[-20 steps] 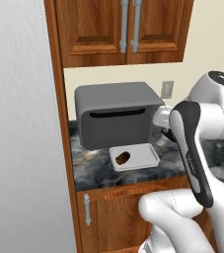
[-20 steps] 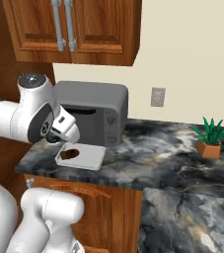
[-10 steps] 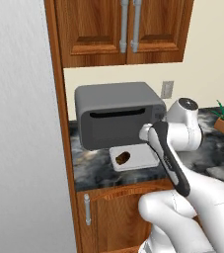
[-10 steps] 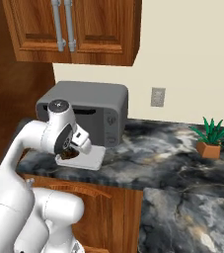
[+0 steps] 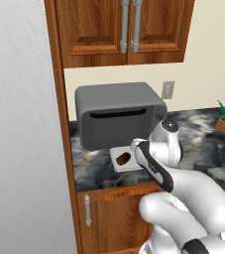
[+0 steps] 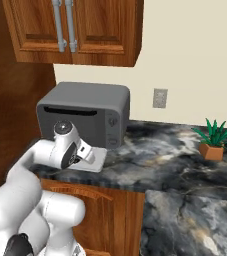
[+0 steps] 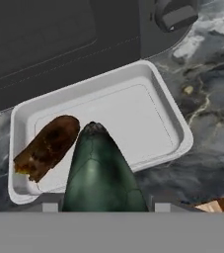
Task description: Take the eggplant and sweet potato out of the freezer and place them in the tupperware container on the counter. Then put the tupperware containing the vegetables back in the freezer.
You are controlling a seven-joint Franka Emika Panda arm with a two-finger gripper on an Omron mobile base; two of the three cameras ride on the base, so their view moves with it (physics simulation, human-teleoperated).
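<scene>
A: Seeing the glossy dark rounded eggplant (image 7: 101,173) between the gripper (image 7: 102,205) jaws, gripped, hanging over the shallow whitish rectangular tupperware container (image 7: 177,118).

B: Sweet potato?

A: Brown lumpy sweet potato (image 7: 48,146) lies in the container's left part. Container sits on the dark marbled counter (image 6: 175,165), just in front of the grey toaster oven (image 5: 119,119).
</scene>
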